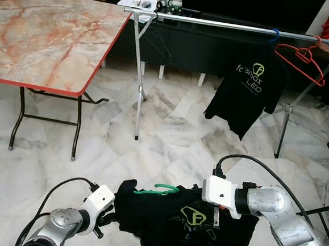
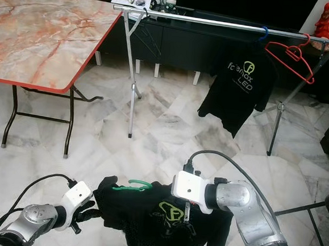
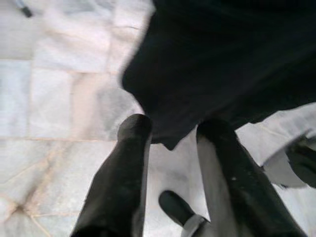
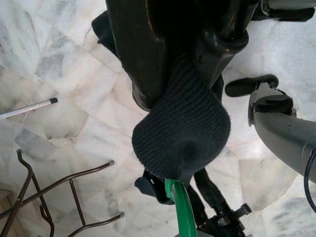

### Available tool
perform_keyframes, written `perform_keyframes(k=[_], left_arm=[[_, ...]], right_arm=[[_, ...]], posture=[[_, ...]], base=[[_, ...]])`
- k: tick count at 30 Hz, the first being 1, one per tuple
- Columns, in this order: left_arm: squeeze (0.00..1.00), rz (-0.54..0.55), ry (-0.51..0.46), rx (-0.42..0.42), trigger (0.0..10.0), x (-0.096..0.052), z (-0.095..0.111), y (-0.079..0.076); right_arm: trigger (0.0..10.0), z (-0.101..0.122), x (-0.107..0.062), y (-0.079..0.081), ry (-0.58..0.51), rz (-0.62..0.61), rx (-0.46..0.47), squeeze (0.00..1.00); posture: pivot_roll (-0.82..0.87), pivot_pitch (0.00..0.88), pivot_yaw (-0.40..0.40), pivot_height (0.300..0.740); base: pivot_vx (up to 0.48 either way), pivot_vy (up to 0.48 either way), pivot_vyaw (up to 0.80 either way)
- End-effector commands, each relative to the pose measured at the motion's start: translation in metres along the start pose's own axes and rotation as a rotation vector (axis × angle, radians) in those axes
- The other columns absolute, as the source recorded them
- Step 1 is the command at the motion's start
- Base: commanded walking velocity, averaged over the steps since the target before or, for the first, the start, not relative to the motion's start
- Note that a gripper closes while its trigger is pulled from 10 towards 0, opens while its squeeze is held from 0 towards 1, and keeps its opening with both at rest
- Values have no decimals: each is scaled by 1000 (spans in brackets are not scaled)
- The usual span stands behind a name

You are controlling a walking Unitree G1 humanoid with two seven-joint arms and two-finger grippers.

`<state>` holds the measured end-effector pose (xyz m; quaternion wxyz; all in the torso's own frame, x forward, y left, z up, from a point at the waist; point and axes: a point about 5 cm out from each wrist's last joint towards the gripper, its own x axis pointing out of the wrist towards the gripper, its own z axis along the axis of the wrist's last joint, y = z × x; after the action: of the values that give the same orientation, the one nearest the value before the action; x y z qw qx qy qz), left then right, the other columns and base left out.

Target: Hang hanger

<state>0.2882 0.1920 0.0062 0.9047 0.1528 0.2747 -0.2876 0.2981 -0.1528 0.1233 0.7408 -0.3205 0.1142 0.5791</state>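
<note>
Nearest the camera, a limp black T-shirt [image 1: 185, 221] on a green hanger [image 1: 165, 189] hung between the two arms, above open marble floor [image 1: 169, 129]. At about five o'clock the right gripper [image 4: 187, 64] was clamped on the shirt's ribbed knit collar, fingers closed into the fabric just above the hanger's glossy green neck. At seven o'clock the left gripper [image 3: 173, 131] had its two long black fingers [image 3: 133, 133] spread apart, tips at the shirt's loose hem; whether they touched it I couldn't tell. Ahead ran a wide stretch of veined floor up to the steel clothes rail [image 1: 229, 25] at twelve o'clock. On it, toward one o'clock, hung another black T-shirt [image 1: 247, 89] and a thin red hanger [image 1: 300, 59]. A marble-patterned folding table [image 1: 46, 34] with a red edge bounded the space at ten o'clock.
</note>
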Motion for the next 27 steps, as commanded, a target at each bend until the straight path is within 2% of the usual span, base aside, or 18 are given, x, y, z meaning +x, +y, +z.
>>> perform_keyframes(k=[1, 11, 12, 21, 25, 27], left_arm=[[1000, 29, 6, -12, 10000, -1, -2, 2], [1000, 7, 8, -55, 10000, 1, -5, -3], [0, -15, 3, -69, 10000, 3, -5, -7], [0, -56, -2, -81, 10000, 6, -4, -13], [0, -32, -10, -84, 10000, 6, -3, -13], [0, 20, -15, -86, 10000, 6, -1, -8]], right_arm=[[10000, 6, -7, -5, -29, -24, -15, 0], [10000, 9, -12, -12, -28, -30, -23, 0], [10000, 12, -13, -13, -38, -30, -25, 0], [10000, 20, -16, -16, -76, -23, -29, 0], [10000, 19, -17, -15, -75, -21, -30, 0], [10000, 20, -17, -14, -77, -17, -30, 0]], posture=[[-43, 132, -67, 740], [-51, 127, -72, 740], [-53, 125, -74, 740], [-59, 119, -74, 740], [-62, 113, -73, 740], [-64, 108, -72, 740]], base=[[0, 0, 0], [0, 0, 0], [0, 0, 0], [0, 0, 0], [0, 0, 0], [0, 0, 0]])
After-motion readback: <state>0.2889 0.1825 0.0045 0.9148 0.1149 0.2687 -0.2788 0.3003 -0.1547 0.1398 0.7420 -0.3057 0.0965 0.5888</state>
